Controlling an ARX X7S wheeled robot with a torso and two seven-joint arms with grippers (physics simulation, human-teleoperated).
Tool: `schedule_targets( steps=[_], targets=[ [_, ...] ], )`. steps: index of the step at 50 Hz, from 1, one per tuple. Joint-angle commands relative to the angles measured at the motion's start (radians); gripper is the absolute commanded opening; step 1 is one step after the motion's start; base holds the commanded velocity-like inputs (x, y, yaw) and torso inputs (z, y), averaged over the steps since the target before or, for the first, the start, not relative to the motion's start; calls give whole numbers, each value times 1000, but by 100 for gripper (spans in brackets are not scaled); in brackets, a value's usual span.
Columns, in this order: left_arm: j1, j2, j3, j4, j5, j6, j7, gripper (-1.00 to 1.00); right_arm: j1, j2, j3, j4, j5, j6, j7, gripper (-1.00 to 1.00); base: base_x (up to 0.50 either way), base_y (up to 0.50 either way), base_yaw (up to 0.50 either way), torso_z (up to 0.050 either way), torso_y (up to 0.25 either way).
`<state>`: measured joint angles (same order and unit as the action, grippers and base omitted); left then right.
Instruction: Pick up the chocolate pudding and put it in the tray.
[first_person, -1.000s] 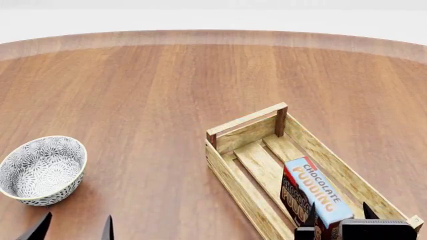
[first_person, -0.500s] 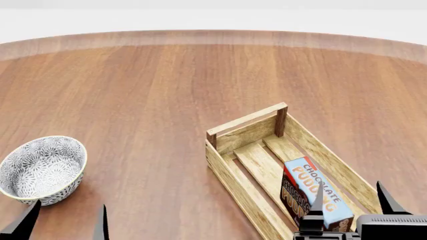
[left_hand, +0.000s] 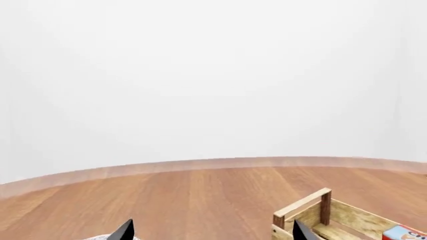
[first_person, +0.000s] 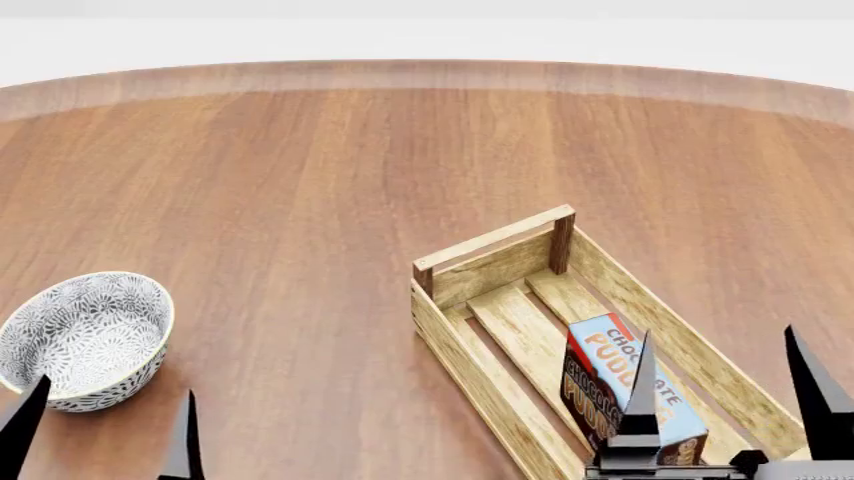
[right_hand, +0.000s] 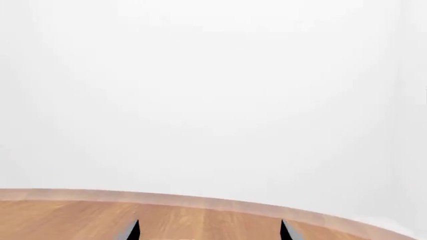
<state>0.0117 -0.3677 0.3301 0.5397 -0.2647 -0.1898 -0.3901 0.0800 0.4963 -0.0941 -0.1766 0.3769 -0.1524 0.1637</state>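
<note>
The chocolate pudding (first_person: 607, 375), a small carton with a light-blue face and orange lettering, lies inside the tray (first_person: 495, 244), a long light-wood slatted crate at the right of the head view. My right gripper (first_person: 727, 385) is open and empty, raised above the near end of the tray, its fingers standing either side of the carton's near end and clear of it. My left gripper (first_person: 104, 428) is open and empty at the bottom left, beside the bowl. The left wrist view shows the tray's far end (left_hand: 303, 212) and a corner of the carton (left_hand: 403, 233).
A grey-white patterned round bowl (first_person: 83, 340) stands at the left, just beyond my left gripper. The round wooden table (first_person: 334, 180) curves away at the back. The right wrist view shows only table, white wall and both fingertips (right_hand: 133, 231).
My right gripper has let go of the pudding, opened wide and risen above the tray. My left gripper has come further into view at the bottom left. The carton rests in the tray.
</note>
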Motion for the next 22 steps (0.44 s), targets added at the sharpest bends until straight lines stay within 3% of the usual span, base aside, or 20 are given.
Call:
schedule_targets(
  steps=[1, 22],
  targets=[
    [25, -19, 0, 78, 2, -14, -16, 100, -99, 25, 36, -145, 12, -19, 33, 100, 0, 0, 0, 0, 0],
    [78, -40, 6, 143, 22, -1, -39, 100, -236, 33, 86, -319, 17, -90, 69, 100, 0, 0, 0, 0, 0]
  ],
)
